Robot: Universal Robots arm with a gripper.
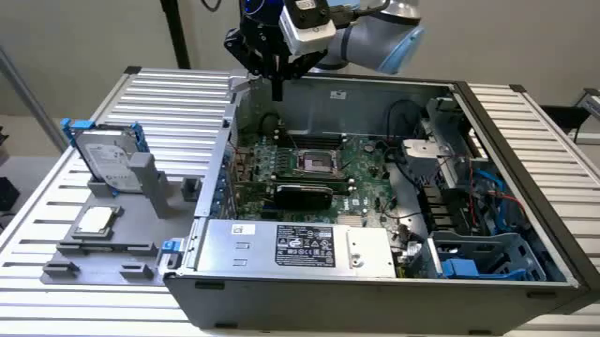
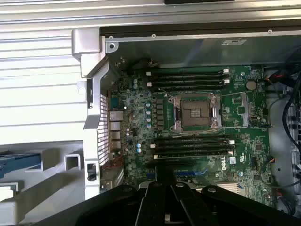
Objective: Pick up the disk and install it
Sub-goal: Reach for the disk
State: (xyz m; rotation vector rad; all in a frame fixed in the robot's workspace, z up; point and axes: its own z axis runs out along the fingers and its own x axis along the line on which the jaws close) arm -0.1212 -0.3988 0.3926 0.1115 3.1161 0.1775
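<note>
The disk [image 1: 106, 160] stands on edge in a grey holder [image 1: 150, 184] at the exterior view's left, outside the computer case; its silver face and blue rails show. My gripper [image 1: 277, 91] hangs above the far left corner of the open case [image 1: 375, 298], well away from the disk, shut with nothing between its fingers. In the wrist view the gripper [image 2: 164, 184] looks down on the motherboard [image 2: 197, 141], and a blue rail of the disk [image 2: 19, 161] shows at the frame's edge.
The case holds a green motherboard [image 1: 310, 165] with an open CPU socket [image 1: 314, 163], a power supply [image 1: 295, 246] at the front and a blue drive cage [image 1: 483, 260] at the front right. A small square chip [image 1: 95, 220] lies on the grey fixture.
</note>
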